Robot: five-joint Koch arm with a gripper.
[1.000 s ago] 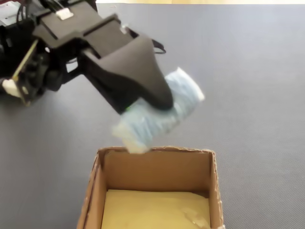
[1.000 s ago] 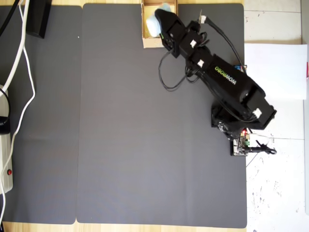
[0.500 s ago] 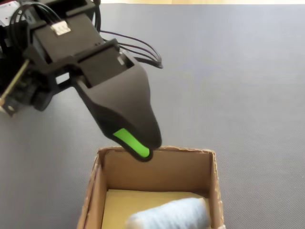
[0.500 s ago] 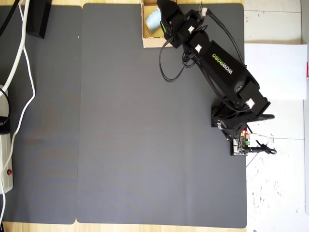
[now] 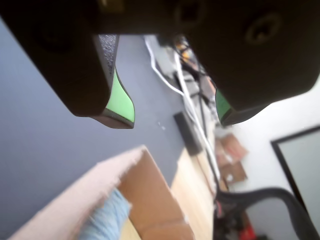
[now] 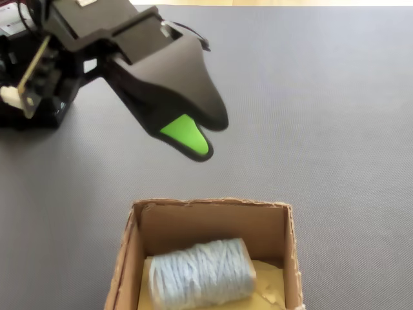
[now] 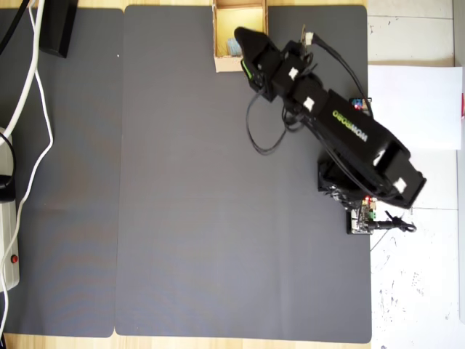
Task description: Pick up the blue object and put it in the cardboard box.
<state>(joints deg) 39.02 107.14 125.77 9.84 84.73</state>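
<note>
Blue object (image 6: 201, 271): a pale blue-and-white roll of wound yarn lying on its side inside the cardboard box, long axis across the box, in the fixed view. In the overhead view only a sliver of it (image 7: 234, 47) shows beside the arm.
Cardboard box (image 6: 213, 210): tan, open at the top, yellowish floor, nearest the fixed camera. It sits on the mat. In the overhead view it (image 7: 221, 29) lies at the mat's top edge.
Gripper (image 5: 175, 117): empty, its two black jaws well apart, with bare mat visible between the green-lined tips in the wrist view. In the fixed view it (image 6: 200, 139) hangs above the mat just behind the box's far wall, touching neither box nor roll.
Arm (image 7: 341, 123): black, running in the overhead view from its base at the mat's right edge up and left to the box.
Mat (image 7: 182, 203): dark grey, covering most of the table.
Cables (image 7: 33, 87): white, trailing down the left side in the overhead view, well apart from the box.
</note>
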